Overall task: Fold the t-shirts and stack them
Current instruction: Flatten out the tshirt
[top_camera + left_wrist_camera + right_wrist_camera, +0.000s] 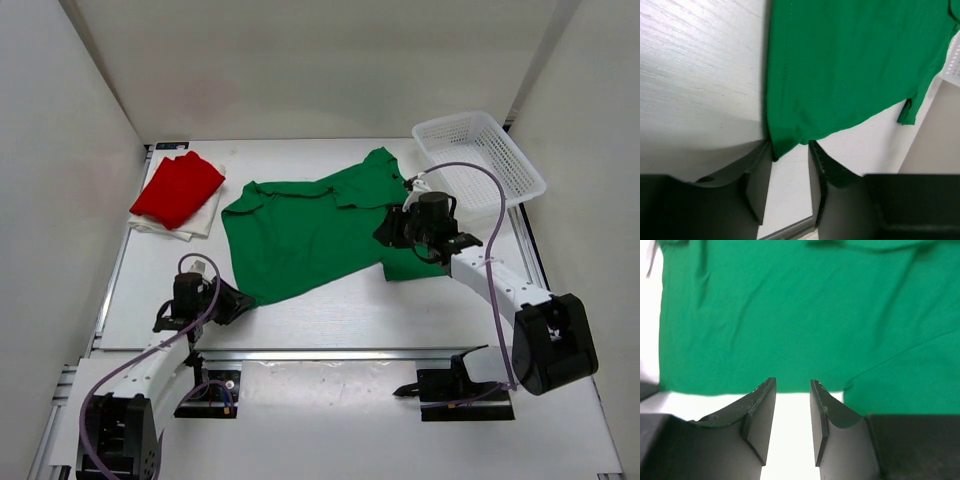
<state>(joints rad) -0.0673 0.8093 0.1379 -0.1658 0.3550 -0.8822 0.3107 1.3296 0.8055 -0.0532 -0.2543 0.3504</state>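
Note:
The green t-shirt [300, 235] lies spread out, a little rumpled, on the middle of the table. The red t-shirt [178, 187] lies folded on the white t-shirt [200, 222] at the back left. My left gripper [243, 300] is open at the green shirt's near left corner. In the left wrist view that corner [785, 142] reaches just between my fingertips, next to the left one. My right gripper [384, 232] is partly open and raised over the shirt's right side. In the right wrist view the shirt's edge [790, 315] lies just ahead of the partly open gripper [792, 386].
A white mesh basket [480, 158] stands at the back right corner, just behind the right arm. White walls enclose the table on the left, back and right. The arm bases and cables sit along the near edge.

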